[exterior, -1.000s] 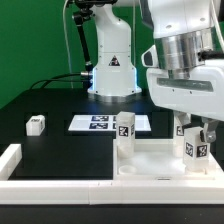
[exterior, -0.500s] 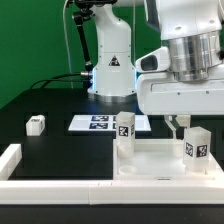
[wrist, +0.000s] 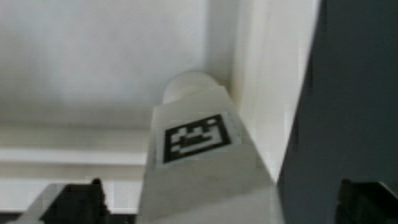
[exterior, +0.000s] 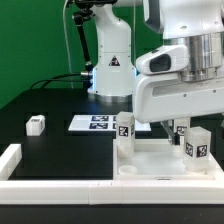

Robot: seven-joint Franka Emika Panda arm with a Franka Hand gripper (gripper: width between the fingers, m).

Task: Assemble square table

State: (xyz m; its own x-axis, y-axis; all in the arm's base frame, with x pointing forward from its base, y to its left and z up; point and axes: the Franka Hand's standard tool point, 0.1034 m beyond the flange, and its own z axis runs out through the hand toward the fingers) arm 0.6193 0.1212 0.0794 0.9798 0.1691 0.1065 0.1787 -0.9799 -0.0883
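Low exterior; wrist close on leg [wrist: 199,140]

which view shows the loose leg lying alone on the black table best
The exterior view. The loose leg lies in full sight on the black table, toward the exterior view's left, apart from the square slab. The wrist view does not show it at all.
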